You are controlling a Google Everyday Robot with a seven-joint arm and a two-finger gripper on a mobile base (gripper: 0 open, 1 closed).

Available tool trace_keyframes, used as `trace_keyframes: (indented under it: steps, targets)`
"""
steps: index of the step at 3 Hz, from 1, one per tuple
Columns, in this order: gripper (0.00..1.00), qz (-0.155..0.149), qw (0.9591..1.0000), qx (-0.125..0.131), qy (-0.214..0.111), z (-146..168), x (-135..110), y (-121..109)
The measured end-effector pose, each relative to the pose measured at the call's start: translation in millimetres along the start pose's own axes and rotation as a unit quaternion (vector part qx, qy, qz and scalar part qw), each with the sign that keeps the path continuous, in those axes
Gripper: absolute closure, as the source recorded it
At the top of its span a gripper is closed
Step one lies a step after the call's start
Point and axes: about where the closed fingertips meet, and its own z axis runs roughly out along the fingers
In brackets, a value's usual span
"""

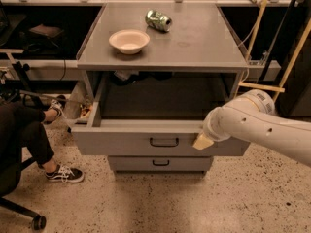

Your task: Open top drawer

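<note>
At the far left, around eight o'clock, we see a seated person's leg [29, 135] in dark trousers and a black sneaker [64, 174] on the speckled floor. Moving right, a grey cabinet [204, 47] fills the middle. On its top a pale bowl [129, 41] sits near eleven o'clock, and a crushed green can [158, 20] lies just beyond it toward twelve. Under that top, the top drawer [116, 143] stands pulled well out toward us, its dark inside open to view. Its flat front spans the centre of the scene, with the small black bar handle [164, 141] just below centre, at six o'clock. A narrower lower drawer [160, 163] sits shut beneath it. We judge the task all but done: the drawer is open, and at most a little more travel and a release remain. At about four o'clock the gripper [203, 141] sits at the drawer front, just right of the handle and not on it. Only its tan end shows, and it is shut, though we cannot tell whether it is holding anything thin. The white arm [262, 127] reaches in from the right edge at three o'clock, its rounded wrist bent down over the drawer's front lip.
</note>
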Motion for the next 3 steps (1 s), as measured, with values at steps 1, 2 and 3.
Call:
trace_keyframes:
  steps: [1, 2, 3]
  targets:
    - [1.00, 0.000, 1.0000, 0.000, 0.000, -1.5, -1.3, 0.5]
    - [1.00, 0.005, 1.0000, 0.001, 0.002, -4.9, 4.9, 7.6]
    - [1.00, 0.005, 1.0000, 0.001, 0.002, -6.7, 3.4, 7.9]
